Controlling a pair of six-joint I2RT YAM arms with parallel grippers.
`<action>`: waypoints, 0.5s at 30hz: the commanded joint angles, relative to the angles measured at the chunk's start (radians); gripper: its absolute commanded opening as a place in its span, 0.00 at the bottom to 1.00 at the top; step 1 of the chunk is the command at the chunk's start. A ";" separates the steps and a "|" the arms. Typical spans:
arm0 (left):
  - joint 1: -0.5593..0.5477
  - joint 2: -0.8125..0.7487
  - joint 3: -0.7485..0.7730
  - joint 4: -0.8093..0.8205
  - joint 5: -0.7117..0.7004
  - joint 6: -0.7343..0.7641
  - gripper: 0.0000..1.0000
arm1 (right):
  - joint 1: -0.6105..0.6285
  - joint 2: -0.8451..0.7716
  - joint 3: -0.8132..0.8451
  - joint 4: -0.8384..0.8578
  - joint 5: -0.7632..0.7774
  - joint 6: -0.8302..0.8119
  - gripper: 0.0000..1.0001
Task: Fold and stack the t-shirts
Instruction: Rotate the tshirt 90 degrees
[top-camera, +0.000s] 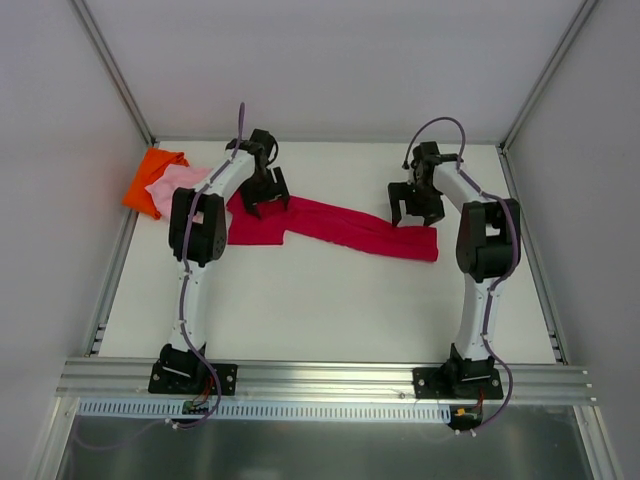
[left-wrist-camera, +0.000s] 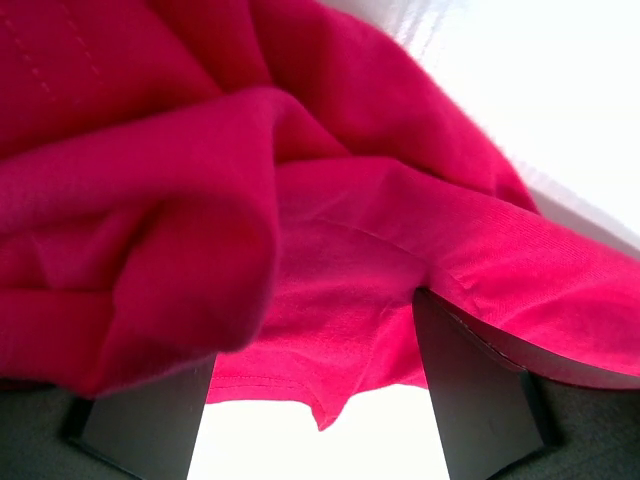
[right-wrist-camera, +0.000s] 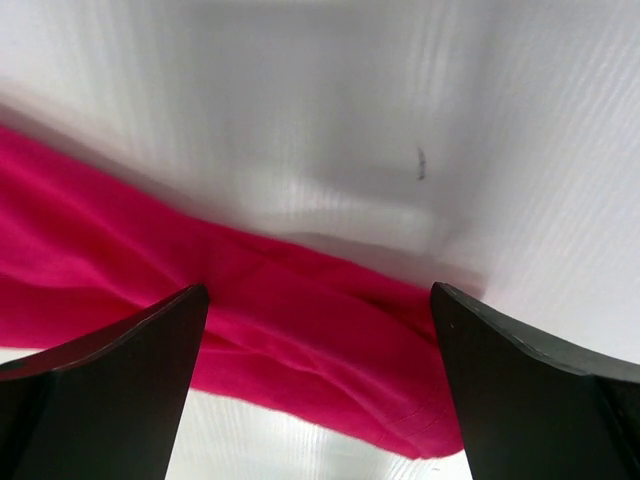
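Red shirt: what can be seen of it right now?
The red shirt is plain crimson knit cloth, soft and wrinkled, gathered into a long band lying across the table. A stitched hem shows at its right end. Its left end bunches over and between the fingers of the open left gripper. The open right gripper stands over its right end.

Crimson shirt (top-camera: 340, 228), orange shirt (top-camera: 150, 172), apparently pink shirt (top-camera: 176, 186)
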 joint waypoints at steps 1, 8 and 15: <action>-0.001 0.031 0.036 -0.014 0.073 -0.015 0.77 | 0.040 -0.085 -0.008 -0.040 -0.037 -0.015 1.00; -0.001 0.073 0.075 0.043 0.176 -0.009 0.76 | 0.138 -0.099 -0.036 -0.070 -0.068 -0.022 1.00; 0.001 0.082 0.104 0.061 0.173 -0.032 0.77 | 0.152 -0.112 -0.063 -0.074 -0.097 -0.036 1.00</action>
